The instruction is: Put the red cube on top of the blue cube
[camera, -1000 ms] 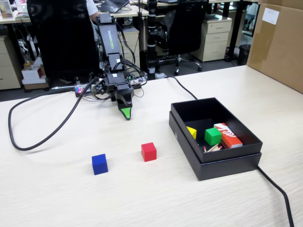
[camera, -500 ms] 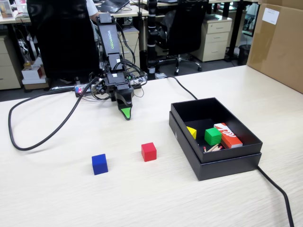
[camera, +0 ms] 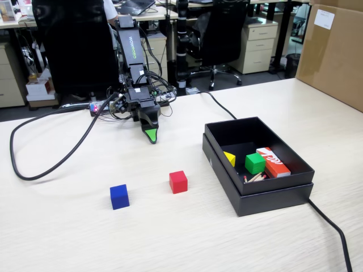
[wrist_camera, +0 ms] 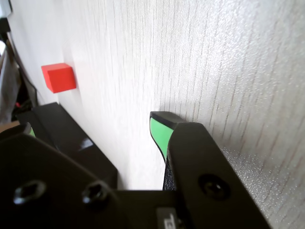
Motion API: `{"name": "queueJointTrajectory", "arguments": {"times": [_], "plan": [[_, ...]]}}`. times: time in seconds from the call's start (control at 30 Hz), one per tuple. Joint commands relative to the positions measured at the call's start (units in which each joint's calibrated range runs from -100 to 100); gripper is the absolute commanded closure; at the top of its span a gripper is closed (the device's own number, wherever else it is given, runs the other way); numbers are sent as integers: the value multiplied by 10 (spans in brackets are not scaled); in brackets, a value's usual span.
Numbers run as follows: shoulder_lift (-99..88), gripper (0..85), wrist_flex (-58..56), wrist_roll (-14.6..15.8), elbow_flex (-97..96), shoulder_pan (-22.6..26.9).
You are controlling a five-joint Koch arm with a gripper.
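Sitting on the pale wood-grain tabletop (camera: 68, 226), the red cube (camera: 178, 182) was a small, plain, bright-red block with crisp edges, resting flat near the middle of the fixed view; the wrist view caught it too (wrist_camera: 58, 77), with the black box close beside it. The blue cube (camera: 119, 196), deep blue and of the same size, stood to its left in the fixed view and slightly nearer the camera, apart from it with open tabletop between them. To the right of the red cube lay an open black box (camera: 258, 192) holding a green cube (camera: 254, 163), a yellow piece (camera: 229, 158), a red-and-white rectangular box (camera: 273, 161) and some thin sticks (camera: 254, 178). A thick black cable (camera: 42, 170) looped over the tabletop at the left, and another (camera: 332, 226) ran past the box at the right. Nothing stood between the cubes and the arm. The jaws (camera: 151, 136), green-tipped, pointed down at the tabletop well behind both cubes and gripped nothing; only one tip showed clearly in either view, so I could not tell whether they were parted or closed.
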Motion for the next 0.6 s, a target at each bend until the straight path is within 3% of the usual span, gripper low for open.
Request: {"name": "queueJointTrajectory", "arguments": {"times": [0.0,0.47,0.57], "plan": [[-1,376,-4,-13,-2,5],[15,379,-4,-14,15,8],[31,380,-72,-14,84,7]]}}
